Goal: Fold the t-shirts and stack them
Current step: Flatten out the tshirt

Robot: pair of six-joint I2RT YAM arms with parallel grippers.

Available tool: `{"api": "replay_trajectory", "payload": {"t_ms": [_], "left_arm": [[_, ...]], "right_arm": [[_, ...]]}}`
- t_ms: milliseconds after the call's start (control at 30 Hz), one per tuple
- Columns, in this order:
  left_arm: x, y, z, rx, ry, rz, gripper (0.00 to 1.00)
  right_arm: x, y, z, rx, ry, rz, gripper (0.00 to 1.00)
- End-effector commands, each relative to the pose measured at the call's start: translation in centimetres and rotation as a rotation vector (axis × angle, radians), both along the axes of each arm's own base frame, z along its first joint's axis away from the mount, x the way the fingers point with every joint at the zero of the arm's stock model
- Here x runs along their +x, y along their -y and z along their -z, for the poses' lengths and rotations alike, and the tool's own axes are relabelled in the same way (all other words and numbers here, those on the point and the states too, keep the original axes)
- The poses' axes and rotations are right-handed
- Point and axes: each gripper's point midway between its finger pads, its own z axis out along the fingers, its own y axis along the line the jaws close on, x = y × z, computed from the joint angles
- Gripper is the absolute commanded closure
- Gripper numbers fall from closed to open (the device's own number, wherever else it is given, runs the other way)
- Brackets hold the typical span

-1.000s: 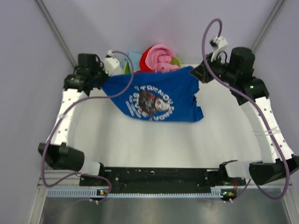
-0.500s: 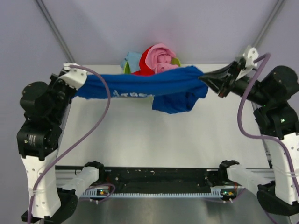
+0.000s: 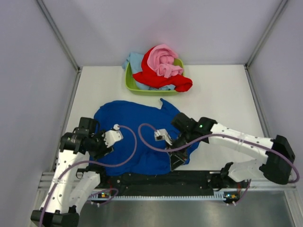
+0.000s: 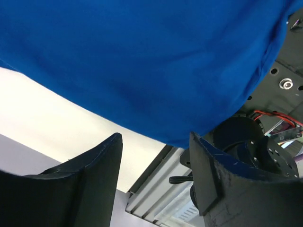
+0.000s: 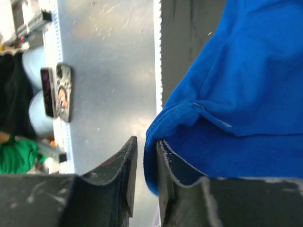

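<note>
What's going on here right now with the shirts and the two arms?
The arms are working on the blue shirt, which lies spread on the table near their bases, plain side up. The right gripper is letting go of its near hem. The left gripper is open at the shirt's near left edge, holding nothing. The red shirt, pink shirt and light blue shirt sit bunched in the green tub at the far edge. Nothing is folded or stacked yet.

The far-right stretch of the surface [image 3: 227,99] lies bare, as does the strip between the tub [image 3: 129,85] and the blue shirt [image 3: 128,123]; a pincer could pass there. The tub, heaped with shirts [image 3: 158,68], blocks the far middle. The right arm [image 3: 236,138] lies low across the near right and the left arm [image 3: 66,161] along the near-left edge, both reaching over the blue shirt's near part.
</note>
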Motion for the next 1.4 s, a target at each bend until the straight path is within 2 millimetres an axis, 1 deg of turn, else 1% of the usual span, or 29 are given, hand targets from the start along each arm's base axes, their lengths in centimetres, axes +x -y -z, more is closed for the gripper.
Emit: {"api": "replay_trajectory", "payload": {"t_ms": [0, 33, 67, 100, 167, 200, 233, 267, 300, 333, 367, 400, 467, 533, 600, 633, 700, 733, 800, 833, 900, 933, 1000, 1033, 1133, 1233, 1267, 1333, 1367], "left_arm": [[-3.6, 0.7, -0.2, -0.037, -0.108, 0.084, 0.34], [-3.5, 0.6, -0.5, -0.033, -0.098, 0.084, 0.32], [-3.2, 0.5, -0.8, -0.027, -0.081, 0.077, 0.3], [-2.8, 0.4, -1.1, -0.022, -0.062, 0.071, 0.3], [-1.5, -0.4, -1.5, 0.015, -0.01, 0.02, 0.26], [-0.4, -0.9, -1.4, 0.038, 0.019, -0.017, 0.25], [0.6, -1.6, -1.2, 0.072, 0.046, -0.063, 0.24], [2.5, -2.2, -1.0, 0.097, 0.102, -0.12, 0.24], [3.9, -3.2, -0.6, 0.145, 0.138, -0.175, 0.24], [4.7, -3.9, 0.2, 0.179, 0.15, -0.222, 0.24], [5.6, -4.4, 0.9, 0.201, 0.155, -0.265, 0.23], [6.3, -4.9, 1.6, 0.215, 0.154, -0.307, 0.23], [7.5, -5.5, 2.7, 0.217, 0.136, -0.389, 0.24], [8.5, -6.1, 3.4, 0.217, 0.133, -0.462, 0.25], [9.3, -6.8, 4.0, 0.227, 0.139, -0.502, 0.25], [9.6, -7.2, 4.5, 0.231, 0.14, -0.514, 0.25], [9.9, -7.4, 5.9, 0.244, 0.114, -0.508, 0.25], [9.9, -8.2, 6.7, 0.251, 0.098, -0.54, 0.25], [9.8, -8.6, 8.9, 0.273, 0.033, -0.531, 0.25], [9.7, -8.7, 9.9, 0.288, 0.005, -0.514, 0.25], [9.6, -8.3, 11.8, 0.283, -0.079, -0.488, 0.25], [9.8, -7.9, 12.2, 0.263, -0.099, -0.479, 0.26], [10.9, -7.3, 12.5, 0.233, -0.107, -0.472, 0.27], [11.4, -7.5, 12.6, 0.234, -0.102, -0.477, 0.27], [13.5, -7.7, 12.5, 0.259, -0.064, -0.482, 0.27], [15.9, -7.1, 12.1, 0.251, -0.025, -0.475, 0.28], [16.7, -6.1, 11.9, 0.238, -0.013, -0.45, 0.28], [18.1, -4.9, 11.5, 0.224, 0.012, -0.423, 0.28], [18.5, -4.3, 11.3, 0.221, 0.017, -0.408, 0.28]], "right_arm": [[-2.6, 0.3, -0.6, -0.083, -0.146, -0.146, 0.65], [-2.9, 0.3, -0.6, -0.093, -0.178, -0.164, 0.56], [-2.8, 0.3, -0.6, -0.099, -0.184, -0.173, 0.2], [-2.3, 0.3, -0.3, -0.117, -0.152, -0.154, 0.01], [-0.7, 0.2, -0.6, -0.115, -0.065, -0.095, 0.01], [1.0, 0.1, -0.8, -0.111, -0.01, -0.026, 0.01], [3.4, 0.2, -1.1, -0.117, 0.046, 0.094, 0.01], [6.8, 0.5, -1.1, -0.134, 0.105, 0.258, 0.01], [10.9, 1.6, -1.1, -0.156, 0.149, 0.466, 0.01], [15.2, 4.0, -1.1, -0.174, 0.153, 0.705, 0.01], [18.1, 6.0, -0.5, -0.186, 0.153, 0.876, 0.01], [20.3, 8.1, 0.3, -0.19, 0.125, 1.03, 0.01], [23.7, 11.4, 1.5, -0.169, 0.112, 1.255, 0.01], [25.6, 13.7, 3.2, -0.192, 0.144, 1.389, 0.08], [26.0, 14.5, 5.4, -0.246, 0.149, 1.416, 0.12], [25.9, 14.4, 6.5, -0.266, 0.134, 1.407, 0.14], [25.3, 13.5, 8.4, -0.27, 0.074, 1.356, 0.16], [25.1, 13.0, 9.2, -0.262, 0.042, 1.34, 0.18], [24.6, 12.4, 11.2, -0.274, -0.016, 1.321, 0.19], [24.6, 12.3, 12.0, -0.291, -0.032, 1.314, 0.23], [25.0, 12.2, 13.2, -0.315, -0.049, 1.306, 0.48], [25.2, 12.1, 13.5, -0.323, -0.053, 1.303, 0.65], [26.4, 12.5, 13.1, -0.33, -0.026, 1.322, 0.9], [27.2, 13.1, 12.8, -0.336, 0.005, 1.348, 1.0], [30.2, 16.4, 11.3, -0.344, 0.086, 1.478, 1.0], [33.8, 20.0, 9.8, -0.323, 0.129, 1.612, 1.0], [35.3, 21.0, 8.8, -0.307, 0.152, 1.644, 1.0], [37.3, 22.5, 8.0, -0.309, 0.192, 1.67, 1.0], [38.0, 22.9, 7.8, -0.32, 0.212, 1.661, 1.0]]}}
